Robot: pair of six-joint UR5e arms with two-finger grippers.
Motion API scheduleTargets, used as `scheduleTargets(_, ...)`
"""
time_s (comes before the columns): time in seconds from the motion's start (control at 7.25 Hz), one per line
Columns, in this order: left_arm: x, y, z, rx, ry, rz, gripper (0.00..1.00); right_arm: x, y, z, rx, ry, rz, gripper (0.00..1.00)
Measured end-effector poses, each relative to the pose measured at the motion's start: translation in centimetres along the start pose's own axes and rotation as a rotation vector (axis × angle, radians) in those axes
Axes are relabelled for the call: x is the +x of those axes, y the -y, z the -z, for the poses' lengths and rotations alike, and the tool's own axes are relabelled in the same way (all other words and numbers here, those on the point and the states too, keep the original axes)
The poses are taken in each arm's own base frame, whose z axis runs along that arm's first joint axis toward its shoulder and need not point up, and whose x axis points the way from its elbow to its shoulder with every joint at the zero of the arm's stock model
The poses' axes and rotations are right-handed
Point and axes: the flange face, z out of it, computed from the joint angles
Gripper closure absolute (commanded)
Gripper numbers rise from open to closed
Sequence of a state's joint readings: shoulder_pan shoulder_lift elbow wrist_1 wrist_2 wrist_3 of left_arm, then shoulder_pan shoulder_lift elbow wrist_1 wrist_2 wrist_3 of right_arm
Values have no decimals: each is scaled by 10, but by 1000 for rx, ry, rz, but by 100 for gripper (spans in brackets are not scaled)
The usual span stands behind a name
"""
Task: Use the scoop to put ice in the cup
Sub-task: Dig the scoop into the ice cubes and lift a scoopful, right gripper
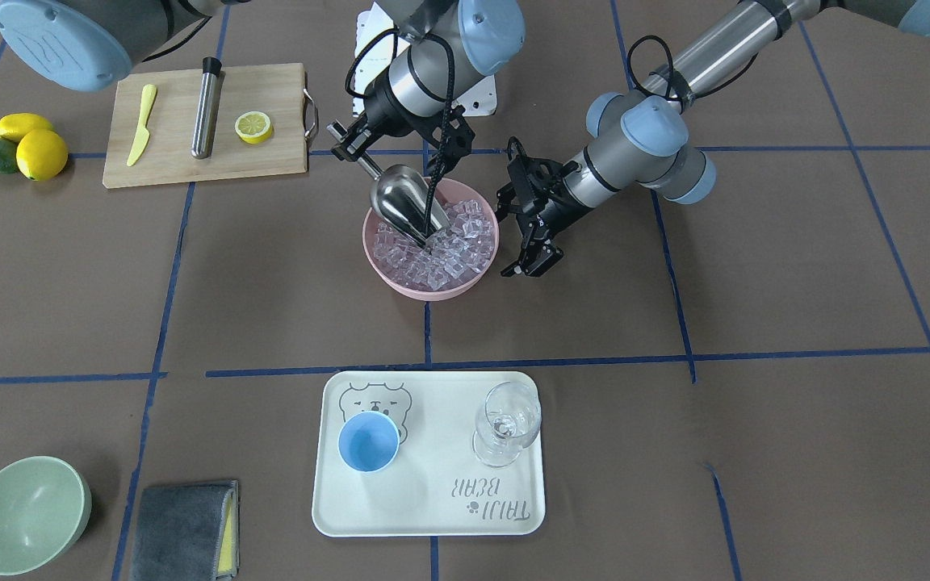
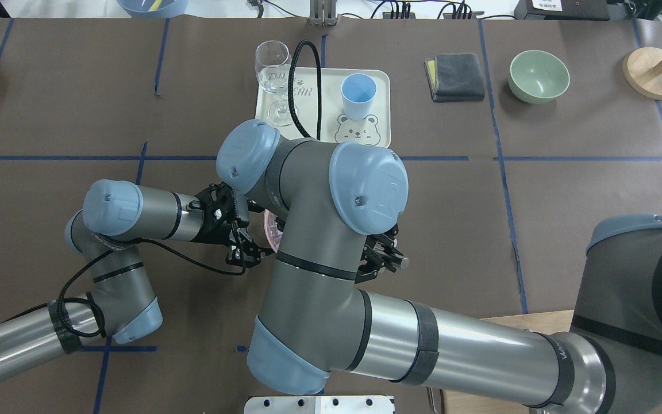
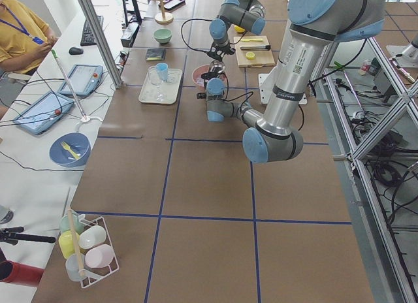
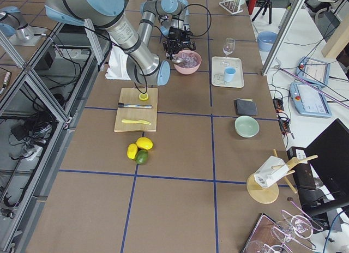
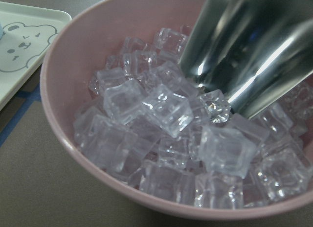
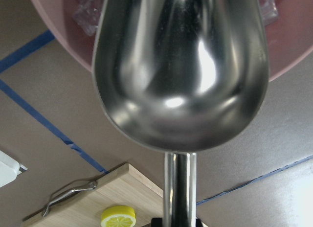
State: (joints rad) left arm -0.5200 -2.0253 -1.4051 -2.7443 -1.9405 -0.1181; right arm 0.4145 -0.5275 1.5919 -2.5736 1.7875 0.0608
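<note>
Right gripper [image 1: 345, 144]: jaws clamped on the scoop [image 1: 400, 202] handle, upper centre.
Left gripper [image 1: 531, 265]: jaws parted, empty, just right of the pink bowl [image 1: 425, 290].
Scoop: tilted into the ice [image 1: 453, 250]; its tip is hidden behind a black cable [image 1: 437, 173].
Cup [image 1: 368, 442]: on the tray [image 1: 433, 516], lower centre.

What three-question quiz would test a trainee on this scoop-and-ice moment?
1. True or false: the cup already holds ice.
2. Which gripper holds the scoop? A) left B) right C) neither
3. Fill in: the cup shares the tray with a ___.
Key: 1 false, the cup looks empty; 2 B, the right gripper clamps the handle; 3 wine glass.
</note>
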Motion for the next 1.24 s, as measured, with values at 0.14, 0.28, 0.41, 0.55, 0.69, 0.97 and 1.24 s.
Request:
scheduleTargets(0.14, 0, 0, 0, 0, 0, 0, 0, -3, 4, -5, 11, -8, 5, 100)
scheduleTargets(0.28, 0, 0, 0, 1, 0, 0, 0, -7, 8, -13, 27, -22, 13, 100)
scheduleTargets(0.41, 0, 0, 0, 0, 1, 0, 0, -9, 12, -20, 47, -29, 20, 100)
scheduleTargets(0.55, 0, 0, 0, 1, 1, 0, 0, -11, 15, -25, 66, -33, 23, 100)
scheduleTargets(0.69, 0, 1, 0, 1, 1, 0, 0, -10, 17, -34, 88, -37, 26, 100)
scheduleTargets(0.97, 0, 0, 0, 0, 2, 0, 0, -5, 19, -55, 134, -41, 31, 100)
scheduleTargets(1.24, -1, 0, -2, -3, 2, 1, 0, 1, 6, -76, 207, -36, 29, 100)
